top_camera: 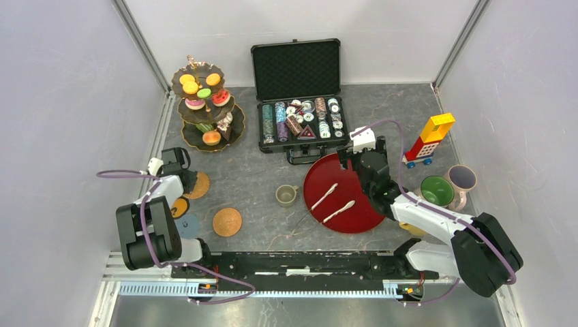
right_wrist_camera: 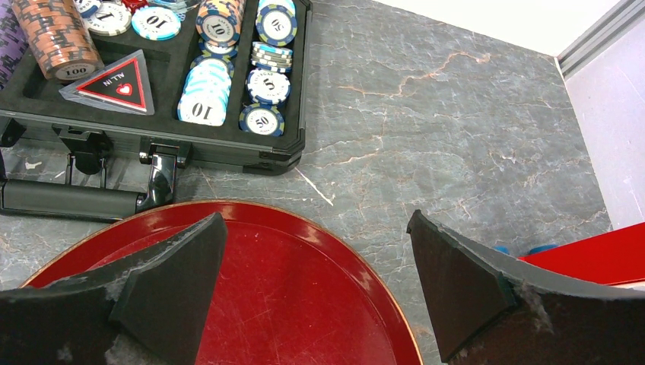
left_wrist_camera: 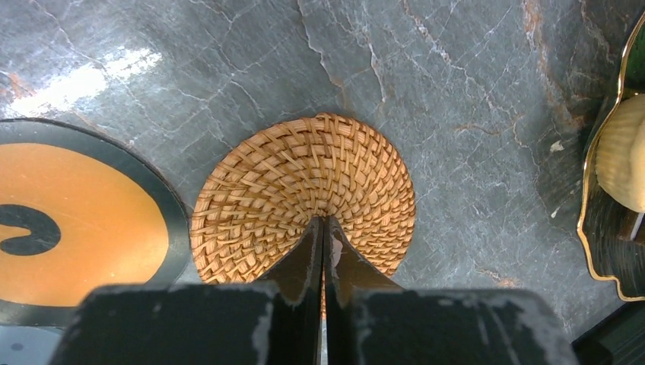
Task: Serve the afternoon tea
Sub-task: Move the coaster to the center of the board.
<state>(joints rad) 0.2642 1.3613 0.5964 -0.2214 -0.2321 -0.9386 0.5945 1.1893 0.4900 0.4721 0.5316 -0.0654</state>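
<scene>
The dark scalloped three-tier stand (top_camera: pixel 235 133) stands at the back left with donuts, orange and green rounds and cake slices on it; its gold rim (left_wrist_camera: pixel 608 228) shows in the left wrist view. A small olive cup (top_camera: pixel 286 195) stands mid-table. A green mug (top_camera: pixel 437 191) and a beige mug (top_camera: pixel 463 178) stand at the right. My left gripper (top_camera: pixel 184 177) (left_wrist_camera: pixel 325 220) is shut, tips over a woven coaster (left_wrist_camera: pixel 304 182). My right gripper (top_camera: pixel 349 160) (right_wrist_camera: pixel 316 220) is open and empty above the far right rim of the red plate (right_wrist_camera: pixel 289 304).
The red plate (top_camera: pixel 320 180) holds two white utensils (top_camera: pixel 324 196). An open black case of poker chips (top_camera: pixel 300 119) lies at the back. A red-yellow block tower (top_camera: pixel 429 139) stands at the right. An orange-black coaster (left_wrist_camera: pixel 76 220), a blue one (top_camera: pixel 187 225) and another woven one (top_camera: pixel 227 221) lie front left.
</scene>
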